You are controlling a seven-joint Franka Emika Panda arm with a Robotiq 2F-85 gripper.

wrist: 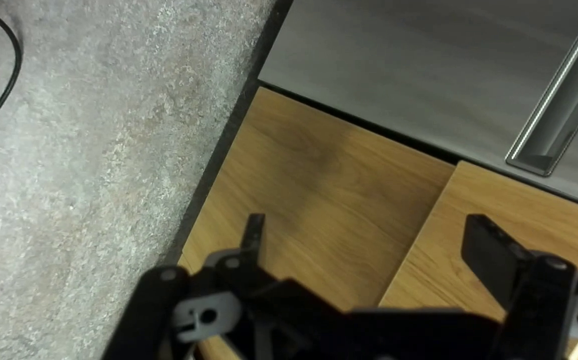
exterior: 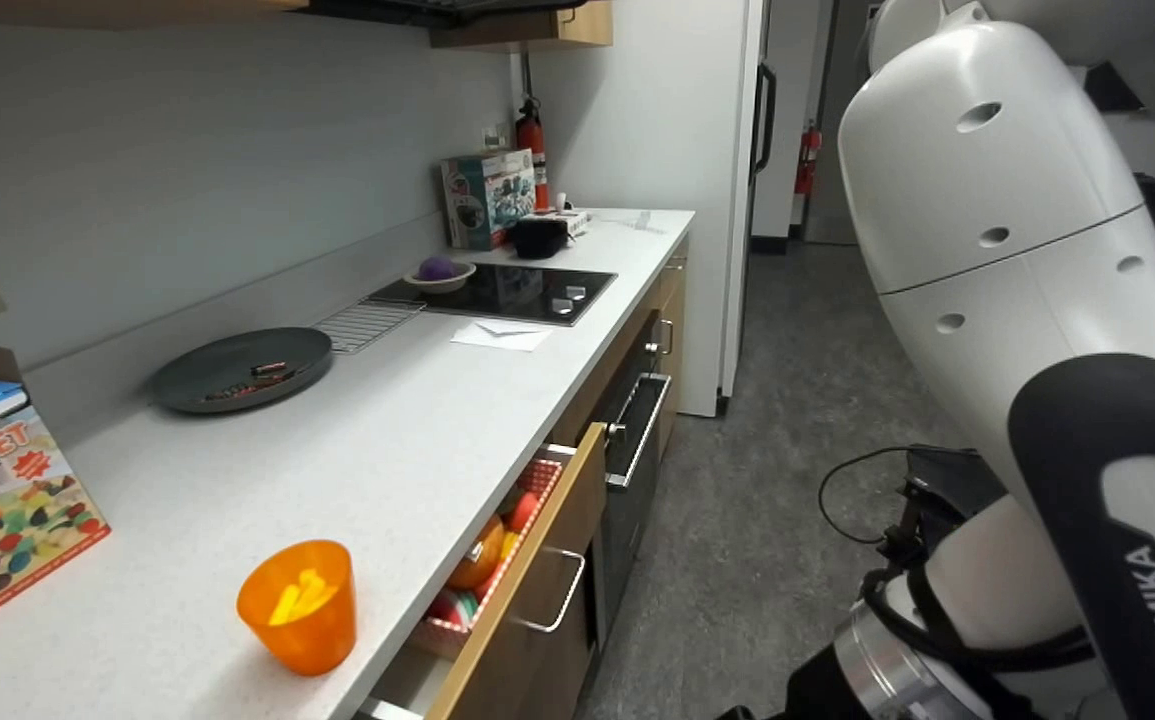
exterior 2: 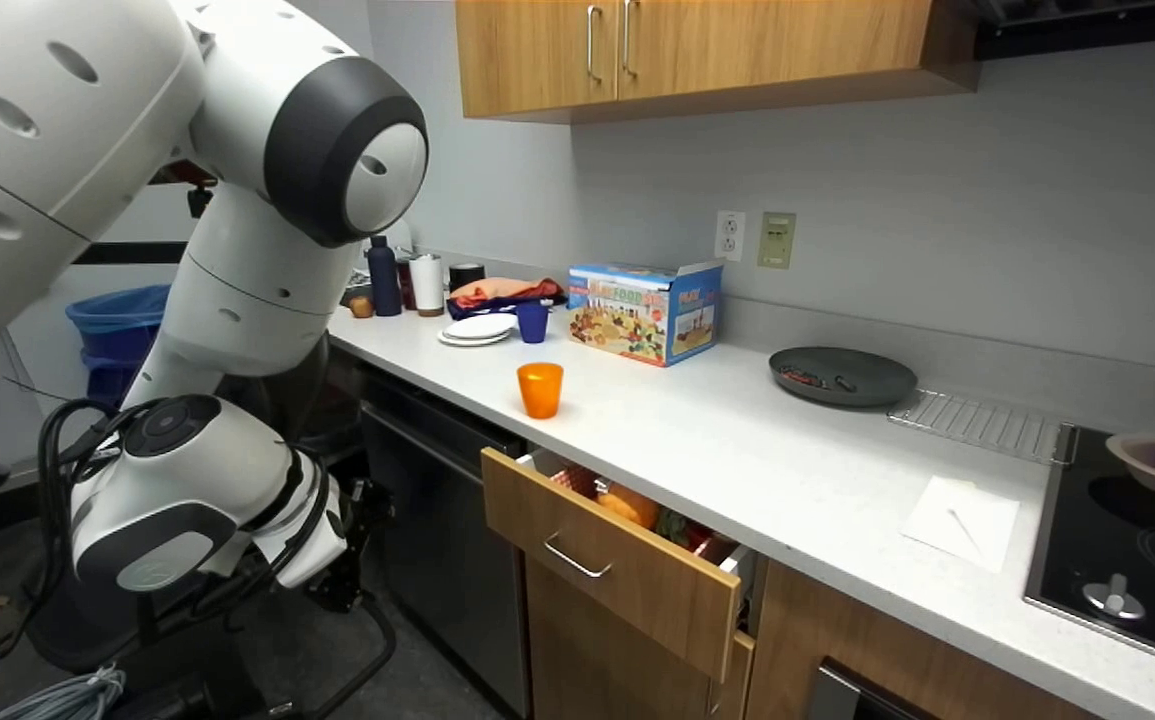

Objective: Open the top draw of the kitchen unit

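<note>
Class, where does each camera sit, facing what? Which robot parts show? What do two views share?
Exterior view: higher than the countertop, looking along it toward the fridge; arm at picture right.
Exterior view: in front of the countertop, facing the wall; arm at picture left.
Wrist view: behind the gripper, seen open at bottom; faces floor and wooden fronts.
Both exterior views share the open top drawer and orange cup.

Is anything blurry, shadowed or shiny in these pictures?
Wrist view: the gripper looks soft, out of focus, and a dim shadow lies on the lower wood front. In an exterior view: the orange cup casts a faint shadow on the countertop, and the black hob shows a greyish reflection.
</note>
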